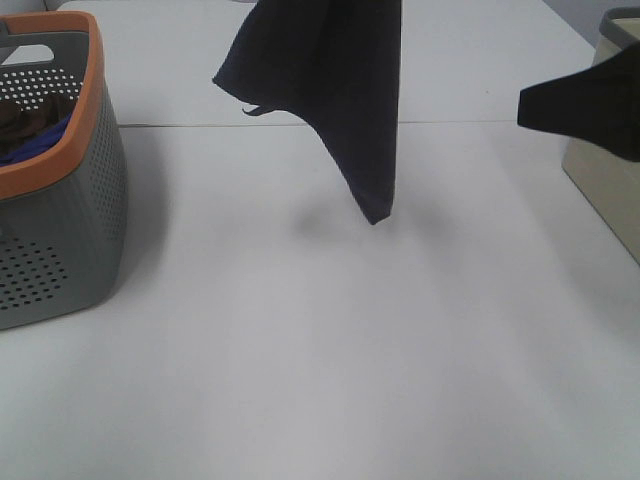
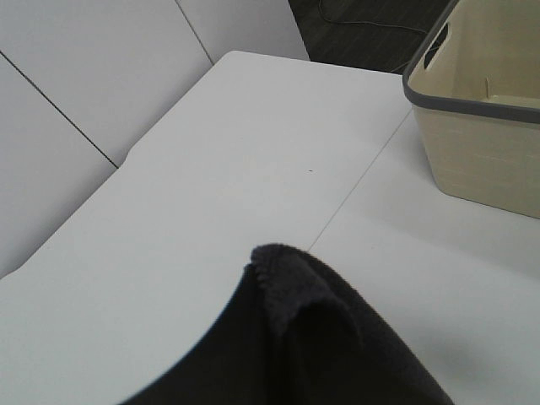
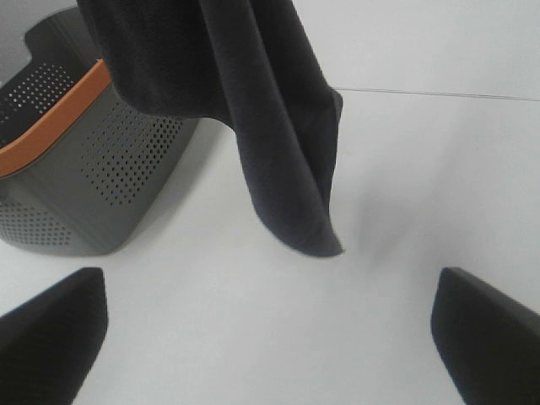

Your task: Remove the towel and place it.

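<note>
Towel: the dark navy-black, soft cloth towel (image 1: 320, 80) is hanging in the upper middle of the high view and running off the top edge of the frame. Its folds are narrowing to a single corner that is dangling just clear of the surface.

Shadow: a faint grey smudge is lying on the surface just left of that hanging corner.

Left tool: from where I am standing I am seeing only cloth at the left tool. The towel is bunching right over it in its wrist view and hiding the fingers. Since the towel is hanging free with nothing else at it, this tool is gripping the towel.

Right tool: the right tool (image 3: 270, 337) is standing wide and gripping nothing. Its two dark fingers (image 3: 485, 333) are sitting far apart with bare surface between them. In the high view it is showing as a dark wedge at the right edge, well apart from the towel.

Basket: a grey perforated plastic basket with an orange rim (image 1: 95, 90) is sitting on the surface at the left edge of the high view, apart from the hanging corner.

Inside the basket: a bright blue cloth (image 1: 40, 140) and a brown cloth (image 1: 25, 115) are lying together.

Bin: a beige plastic bin with a grey rim (image 1: 595, 175) is standing at the right edge, behind the right tool.

Surface: the white flat surface (image 1: 320, 350) is carrying the basket and the bin, with a thin seam running across behind the towel.
</note>
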Tool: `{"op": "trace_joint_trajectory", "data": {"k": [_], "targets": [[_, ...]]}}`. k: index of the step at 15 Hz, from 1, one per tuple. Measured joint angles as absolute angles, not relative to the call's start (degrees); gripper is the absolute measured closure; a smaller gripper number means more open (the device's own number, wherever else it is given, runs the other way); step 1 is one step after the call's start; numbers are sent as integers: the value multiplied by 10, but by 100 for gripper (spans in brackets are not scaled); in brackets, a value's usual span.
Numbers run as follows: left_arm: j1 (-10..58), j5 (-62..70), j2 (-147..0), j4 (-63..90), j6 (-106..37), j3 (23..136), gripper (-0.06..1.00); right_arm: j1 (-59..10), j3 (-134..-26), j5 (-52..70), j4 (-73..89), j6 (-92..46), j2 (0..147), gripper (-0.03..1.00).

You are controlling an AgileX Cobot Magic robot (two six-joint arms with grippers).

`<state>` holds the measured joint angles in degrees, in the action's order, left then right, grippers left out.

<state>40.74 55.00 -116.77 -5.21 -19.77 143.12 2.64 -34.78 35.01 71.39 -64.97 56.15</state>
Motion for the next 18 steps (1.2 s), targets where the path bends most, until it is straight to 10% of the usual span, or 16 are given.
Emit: {"op": "trace_joint_trajectory", "data": {"k": [11, 18], "targets": [[407, 496, -1189, -91, -139, 1431, 94, -324, -492, -23, 745, -629, 803, 6], [407, 495, -1208, -94, -121, 1431, 94, -353, -578, -71, 749, -562, 900, 16]]}}
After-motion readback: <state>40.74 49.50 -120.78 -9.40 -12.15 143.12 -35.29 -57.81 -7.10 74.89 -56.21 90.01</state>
